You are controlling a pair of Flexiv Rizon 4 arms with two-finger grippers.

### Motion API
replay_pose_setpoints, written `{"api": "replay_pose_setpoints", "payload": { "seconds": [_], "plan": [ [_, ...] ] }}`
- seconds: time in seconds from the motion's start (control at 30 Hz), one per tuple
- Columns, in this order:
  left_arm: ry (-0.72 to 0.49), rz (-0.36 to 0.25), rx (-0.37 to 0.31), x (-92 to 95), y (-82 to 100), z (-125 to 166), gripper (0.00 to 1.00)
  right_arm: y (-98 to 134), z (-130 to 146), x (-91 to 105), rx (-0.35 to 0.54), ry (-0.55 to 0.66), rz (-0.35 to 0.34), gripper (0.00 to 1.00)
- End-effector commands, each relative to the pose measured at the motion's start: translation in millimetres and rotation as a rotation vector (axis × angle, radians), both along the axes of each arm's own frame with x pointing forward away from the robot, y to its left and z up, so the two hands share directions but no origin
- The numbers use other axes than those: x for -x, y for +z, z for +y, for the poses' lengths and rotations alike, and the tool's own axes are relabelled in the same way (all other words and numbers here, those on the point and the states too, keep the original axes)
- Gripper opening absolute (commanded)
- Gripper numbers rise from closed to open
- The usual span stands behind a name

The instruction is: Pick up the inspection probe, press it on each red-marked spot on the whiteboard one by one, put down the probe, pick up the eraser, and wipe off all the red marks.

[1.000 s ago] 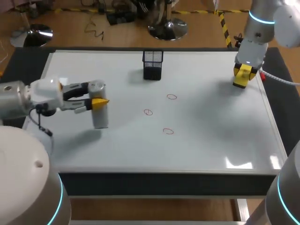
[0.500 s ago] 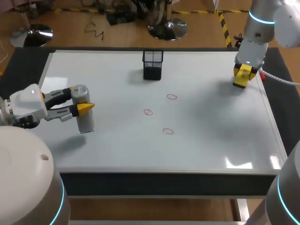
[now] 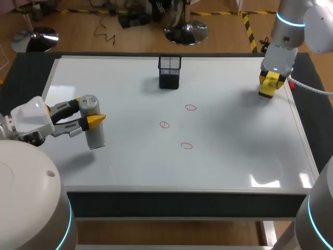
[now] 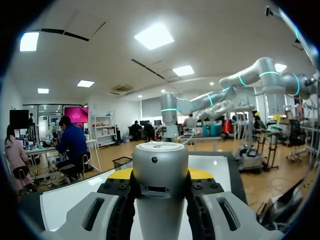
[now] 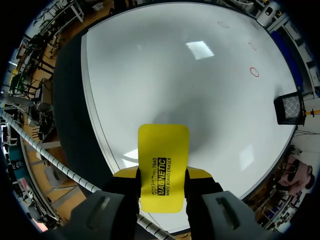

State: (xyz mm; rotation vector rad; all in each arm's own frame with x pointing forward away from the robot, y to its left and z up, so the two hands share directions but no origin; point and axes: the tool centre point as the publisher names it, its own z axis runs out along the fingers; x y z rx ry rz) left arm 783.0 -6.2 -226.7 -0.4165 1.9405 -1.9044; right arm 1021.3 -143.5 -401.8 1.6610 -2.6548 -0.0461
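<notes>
Left gripper (image 3: 91, 113) has its fingers (image 4: 199, 174) clamped from both sides on the inspection probe (image 3: 95, 134), a silver cylinder w/ a flat cap, long axis upright and gripped near the top. It sits over the left part of the whiteboard (image 3: 234, 151); the lower end hangs clearly above the surface. Key relation: all three red marks lie to the probe's right, toward the board's middle. The middle mark (image 3: 164, 124) is nearest, the far mark (image 3: 190, 108) and the near mark (image 3: 187, 146) are a bit beyond, and all are well apart from the probe. None looks wiped. The left arm comes in low from the left edge w/ its wrist roughly level, fingers pointing right across the board, so the probe stands vertical. My read is that the next move needs the right gripper to carry the eraser left to the marks and wipe them, while the probe stays put. The right gripper (image 5: 162, 173) is closed on the yellow eraser (image 5: 163, 150), fingers on both its sides, pointing down by the far right edge of the board – well apart from the marks. A black mesh basket (image 3: 169, 72) stands at the far middle of the board, clear of the eraser's likely path.
</notes>
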Motion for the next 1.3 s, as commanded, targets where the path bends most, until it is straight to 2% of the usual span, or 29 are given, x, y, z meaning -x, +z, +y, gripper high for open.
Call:
{"api": "replay_pose_setpoints", "payload": {
  "seconds": [0.03, 0.27, 0.43, 0.73, 1.07, 1.3],
  "plan": [
    [0.005, -0.001, -0.001, 1.0, 1.2, -1, 0.0, 7, 15, 9.5, -0.003, 0.03, -0.011, 0.0],
    [0.005, -0.001, -0.001, 1.0, 1.2, -1, 0.0, 27, 57, 37.2, 0.035, 0.12, -0.042, 0.0],
    [0.005, -0.001, -0.001, 1.0, 1.2, -1, 0.0, 31, 92, 58.6, 0.057, 0.19, -0.036, 0.0],
    [0.005, -0.001, -0.001, 1.0, 1.2, -1, 0.0, 32, 162, 97.7, 0.005, 0.322, -0.04, 0.0],
    [0.005, -0.001, -0.001, 1.0, 1.2, -1, 0.0, 32, 226, 121.0, -0.026, 0.43, -0.039, 0.0],
    [0.005, -0.001, -0.001, 1.0, 1.2, -1, 0.0, 18, 277, 133.5, -0.04, 0.487, -0.022, 0.0]
  ]
}}
